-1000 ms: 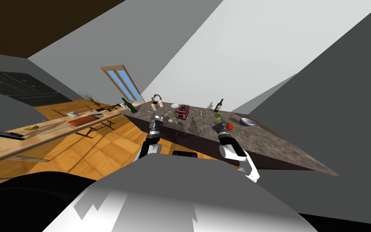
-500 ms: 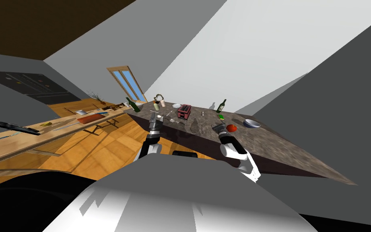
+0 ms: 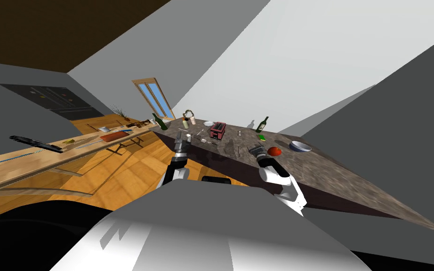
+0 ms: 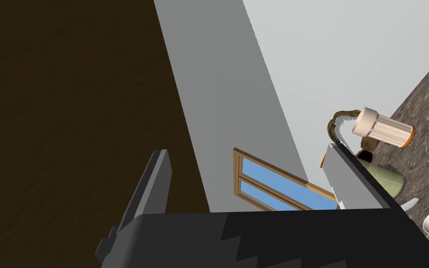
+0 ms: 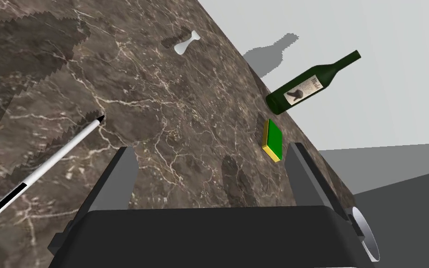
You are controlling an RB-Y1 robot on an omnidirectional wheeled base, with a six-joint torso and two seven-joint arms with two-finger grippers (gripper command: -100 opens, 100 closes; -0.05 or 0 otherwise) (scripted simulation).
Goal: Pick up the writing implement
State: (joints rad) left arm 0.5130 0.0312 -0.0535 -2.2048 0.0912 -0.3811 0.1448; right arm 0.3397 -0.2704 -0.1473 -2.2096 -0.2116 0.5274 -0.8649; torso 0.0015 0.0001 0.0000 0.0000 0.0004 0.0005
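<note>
While hovering over marble worktop (image 5: 171,93) with right pincer (image 5: 212,153) spread, misses pen (image 5: 41,172) lying flat just outside one finger; likely needs sideways shift to straddle it. Left pincer (image 4: 248,153) also spread, empty.

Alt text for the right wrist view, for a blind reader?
A white pen with black ends lies on a brown marbled counter beside the open right gripper, outside its gap. A green sponge and a dark green bottle sit beyond.
</note>
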